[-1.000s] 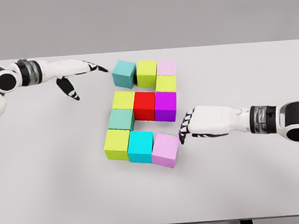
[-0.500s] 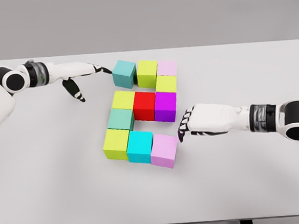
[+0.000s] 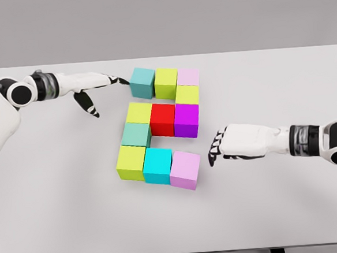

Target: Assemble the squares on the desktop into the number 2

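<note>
Diff vs 0.5 s ago: my right hand (image 3: 228, 147) has backed off to the right and sits slightly lower. Its fingertips were at the edge of the light pink cube (image 3: 185, 170); now there's a clear gap. The fingers are loosely curled downward with nothing in them.

My left hand (image 3: 99, 85) has pushed further right. Fingers extended flat and together, thumb hanging down, tips touching the left face of the top teal cube (image 3: 142, 83). That cube has slid right and now sits flush against the lime cube (image 3: 166, 83) beside it; earlier it was rotated with a gap.

Rest of the layout is unchanged:
- Top row: teal, lime, pale pink cube (image 3: 187, 77).
- Below pale pink: a yellow-green cube (image 3: 186, 94).
- Middle row: yellow-green cube (image 3: 138, 113), red cube (image 3: 163, 119), purple cube (image 3: 186, 120).
- Left connector: muted teal cube (image 3: 135, 134).
- Bottom row: lime cube (image 3: 131, 162), cyan cube (image 3: 158, 165), light pink, touching side by side.

The blocks read as a 2, sitting slightly left of table centre.

Surface: a plain white table (image 3: 289, 205), matte, far edge visible, dark legs just showing at the bottom edge. Behind it is a flat grey wall (image 3: 161, 20).
</note>
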